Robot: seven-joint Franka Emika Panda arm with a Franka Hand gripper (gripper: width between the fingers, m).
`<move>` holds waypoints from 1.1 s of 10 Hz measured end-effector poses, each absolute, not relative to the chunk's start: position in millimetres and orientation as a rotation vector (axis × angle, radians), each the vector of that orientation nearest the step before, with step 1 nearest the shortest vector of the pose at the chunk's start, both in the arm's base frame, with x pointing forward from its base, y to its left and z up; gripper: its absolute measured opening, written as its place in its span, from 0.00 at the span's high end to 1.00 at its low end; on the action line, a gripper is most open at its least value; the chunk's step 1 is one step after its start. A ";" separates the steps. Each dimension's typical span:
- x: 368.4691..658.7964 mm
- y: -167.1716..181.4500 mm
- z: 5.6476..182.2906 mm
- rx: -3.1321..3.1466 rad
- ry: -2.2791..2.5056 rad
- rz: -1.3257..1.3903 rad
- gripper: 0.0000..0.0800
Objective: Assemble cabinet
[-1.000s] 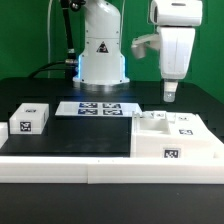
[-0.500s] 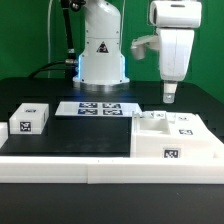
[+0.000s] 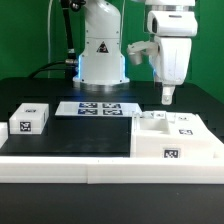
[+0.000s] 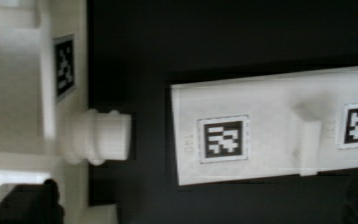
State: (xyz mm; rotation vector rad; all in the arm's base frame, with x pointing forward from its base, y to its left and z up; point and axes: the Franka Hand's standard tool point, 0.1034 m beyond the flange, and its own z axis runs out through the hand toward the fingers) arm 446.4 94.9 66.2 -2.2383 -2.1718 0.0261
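1. Green backdrop, black desk, and a white rail along the near edge, low in the frame.
2. The claw is in the upper right of the exterior view. It points straight down and hangs in the air above the desk, touching nothing.
3. From this side the tips read as one narrow stub, but the fingers are spread. Nothing is seen between them.
4. The cabinet is a big white box at the lower right of the exterior view. It sits on the desk below the claw, clearly apart from it. One tag faces the camera on its front wall, and more tags are on the parts lying on top.
5. Wrist view: a round white knob sticks out of a white tagged part, just beside a flat white panel. The panel has two tags with a raised ridge between them, over the black surface.
6. The marker board lies flat at mid frame in the exterior view, in front of the arm base.
7. A small white block with tags on its top and front is at the exterior view's left, well apart from the cabinet.
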 end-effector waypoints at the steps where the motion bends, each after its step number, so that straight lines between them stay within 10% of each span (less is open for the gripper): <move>1: 448.2 93.4 66.8 -2.244 -2.167 0.026 0.00; 11: 421.2 102.4 30.0 -2.212 -2.144 -0.002 0.00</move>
